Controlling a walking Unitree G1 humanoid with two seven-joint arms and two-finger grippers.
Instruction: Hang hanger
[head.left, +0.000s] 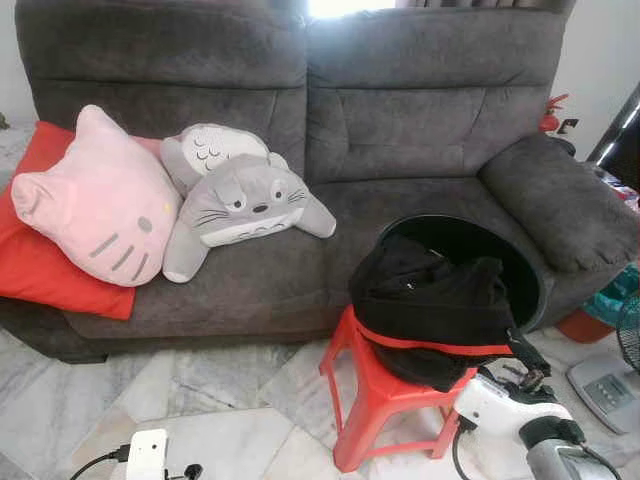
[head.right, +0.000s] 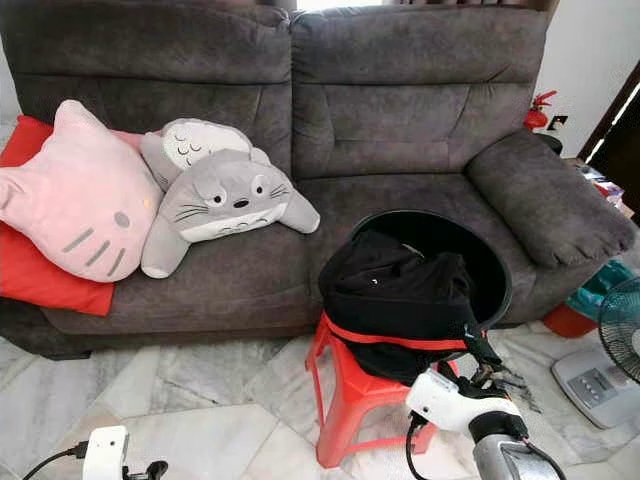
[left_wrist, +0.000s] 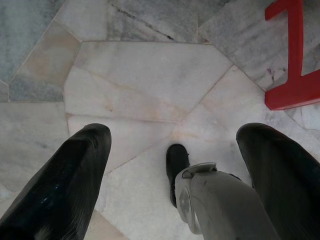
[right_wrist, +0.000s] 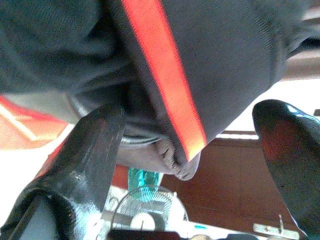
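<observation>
Right gripper (right_wrist: 187, 145): fingers spread apart, dark cloth between them. It sits at the near right of the scene, just below the black garment (head.left: 430, 300), with its fingertips at the garment's lower edge. In the right wrist view the dark cloth with an orange-red stripe (right_wrist: 165, 85) hangs between the two fingers; contact with either finger cannot be confirmed.

Garment: heaped over the rim of a black round basket (head.left: 525, 265), which rests tilted on a red plastic stool (head.left: 375, 395). Stool stands on the marble floor (head.left: 200, 400), directly in front of the sofa. No hanger can be made out as such; if one is there, the cloth hides it.

Left gripper (left_wrist: 172, 165): fingers wide apart, pointing down at bare marble tiles, near left of the scene. One red stool leg (left_wrist: 295, 60) shows at the edge of its view.

Beyond: grey sofa (head.left: 420, 130), far side. On its left seat, a pink cat-face cushion (head.left: 100, 200) lying on a red cushion (head.left: 40, 260), and a grey plush toy (head.left: 245, 205) just beside it. Fan (head.right: 620, 340) at the far right on the floor.
</observation>
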